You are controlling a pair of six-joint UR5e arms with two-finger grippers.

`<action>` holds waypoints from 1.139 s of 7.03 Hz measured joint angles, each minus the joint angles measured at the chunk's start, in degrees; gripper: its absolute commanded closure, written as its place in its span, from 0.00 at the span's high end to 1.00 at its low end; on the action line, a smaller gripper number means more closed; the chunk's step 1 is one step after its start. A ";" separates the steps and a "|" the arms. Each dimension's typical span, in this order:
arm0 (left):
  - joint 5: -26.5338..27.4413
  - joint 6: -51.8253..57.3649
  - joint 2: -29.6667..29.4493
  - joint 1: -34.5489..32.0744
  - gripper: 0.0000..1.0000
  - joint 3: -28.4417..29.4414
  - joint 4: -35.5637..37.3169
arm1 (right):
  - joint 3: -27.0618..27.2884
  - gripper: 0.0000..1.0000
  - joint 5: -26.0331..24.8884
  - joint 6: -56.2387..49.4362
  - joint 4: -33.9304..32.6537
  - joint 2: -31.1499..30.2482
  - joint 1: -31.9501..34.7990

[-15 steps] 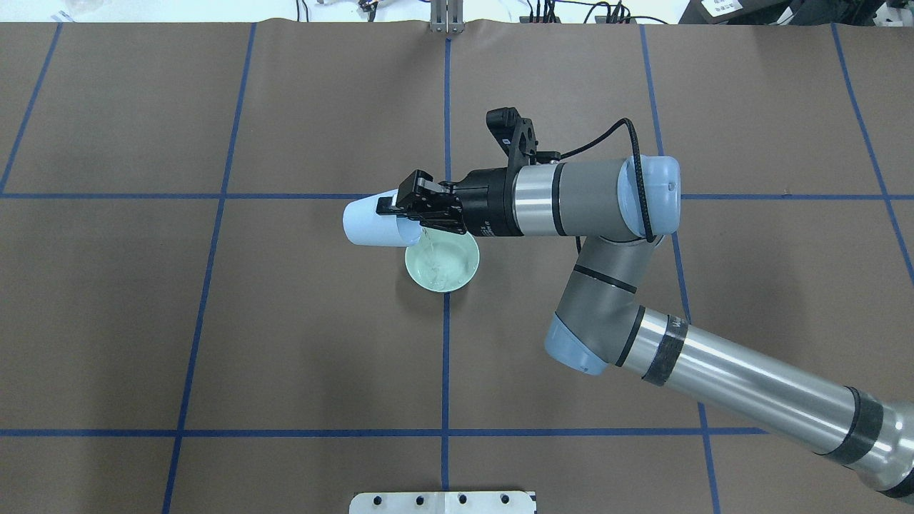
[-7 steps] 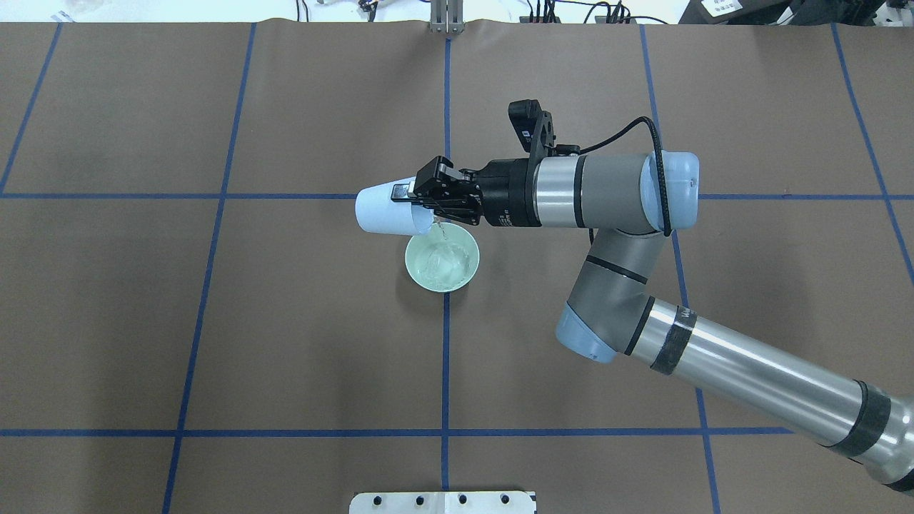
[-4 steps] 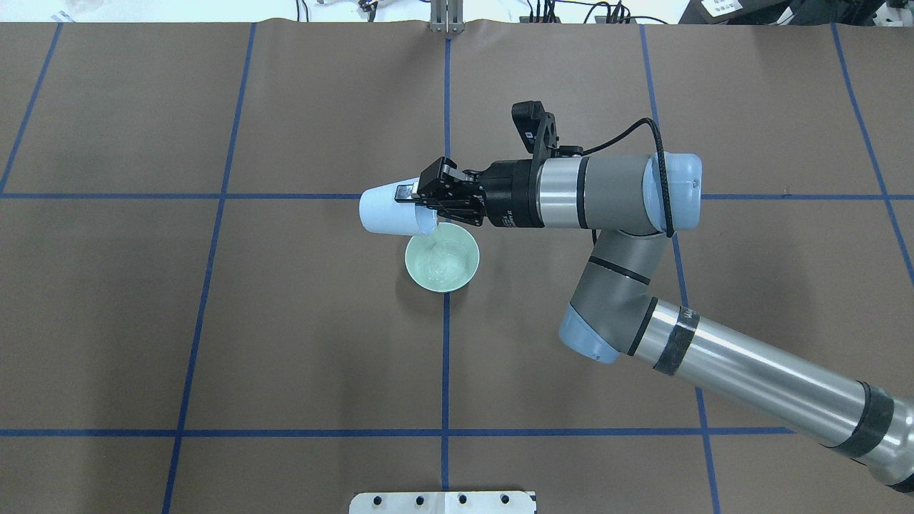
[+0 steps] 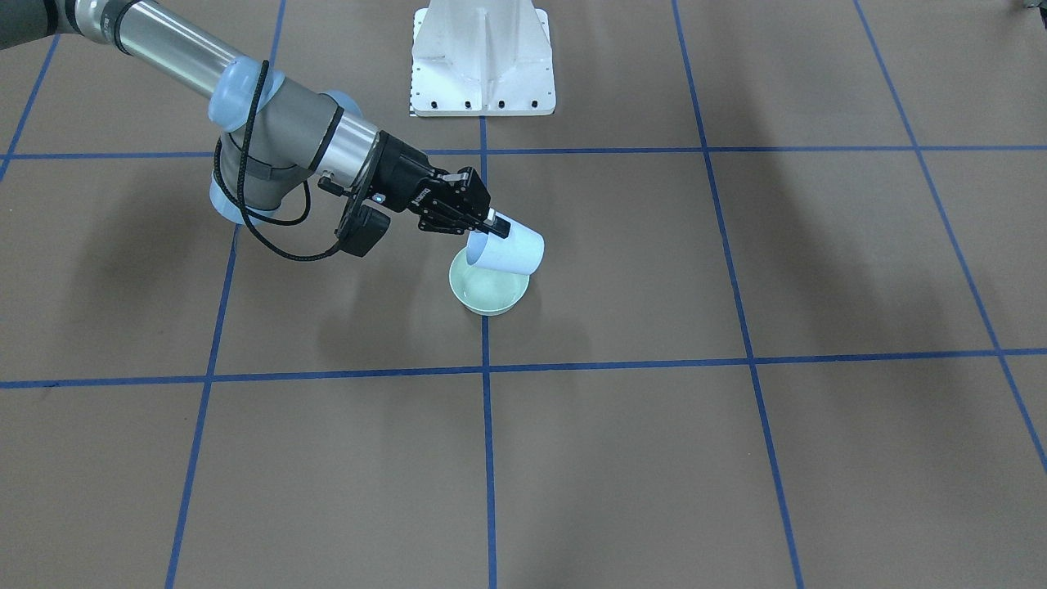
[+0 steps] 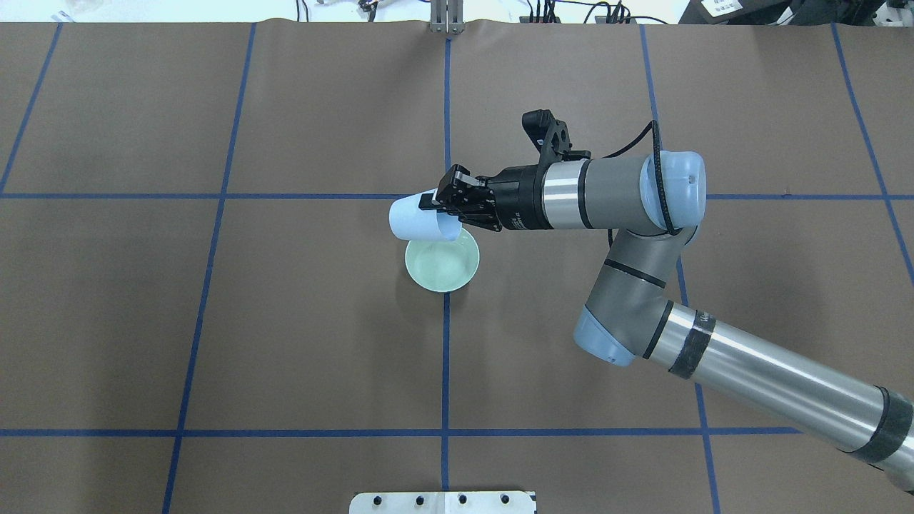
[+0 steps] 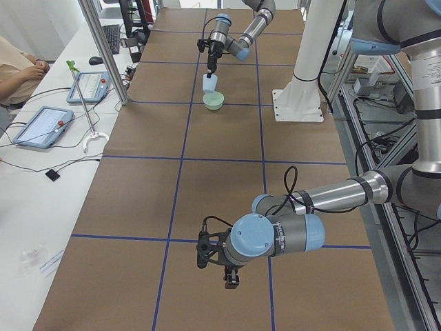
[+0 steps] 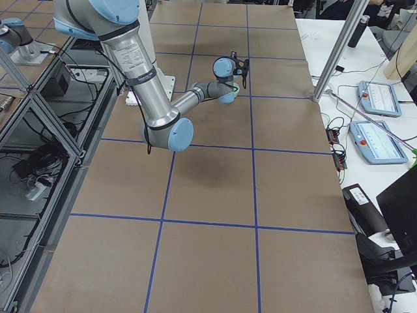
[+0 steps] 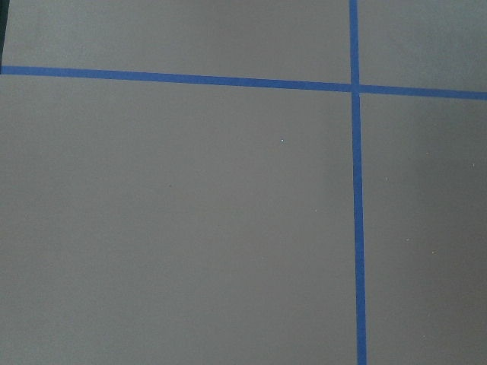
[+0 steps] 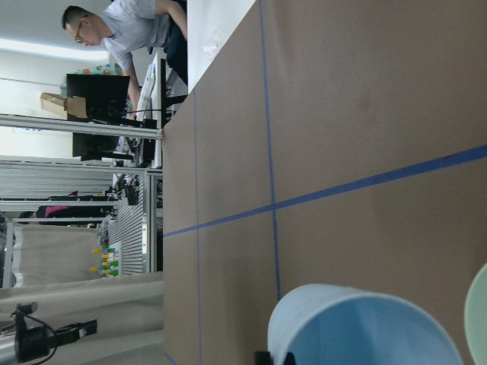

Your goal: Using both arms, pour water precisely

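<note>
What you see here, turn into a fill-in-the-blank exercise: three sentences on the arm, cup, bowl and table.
1. The gripper holding the pale blue cup belongs to the robot's ____ arm.
2. The bowl under the tilted cup is pale ____ in colour.
3. The brown table is marked into squares by ____ lines.

Missing words: right; green; blue.

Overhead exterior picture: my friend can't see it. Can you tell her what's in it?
The robot's right arm reaches in from the right, its tool shut on a pale blue cup tipped sideways, mouth over the edge of a pale green bowl. The bowl stands on a brown table marked with blue tape lines.
</note>
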 measured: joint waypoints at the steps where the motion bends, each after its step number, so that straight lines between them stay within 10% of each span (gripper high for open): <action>1: 0.00 0.02 0.01 0.00 1.00 0.05 0.00 | 3.85 0.00 0.35 -1.25 -7.82 -0.22 0.43; 5: -0.19 0.03 0.82 -0.01 1.00 0.01 -0.08 | 21.75 0.00 0.68 -15.56 -49.00 -0.39 2.29; 8: -0.43 -0.13 0.83 0.12 1.00 -0.30 -0.01 | 29.50 0.00 2.26 -30.92 -64.77 -6.22 7.58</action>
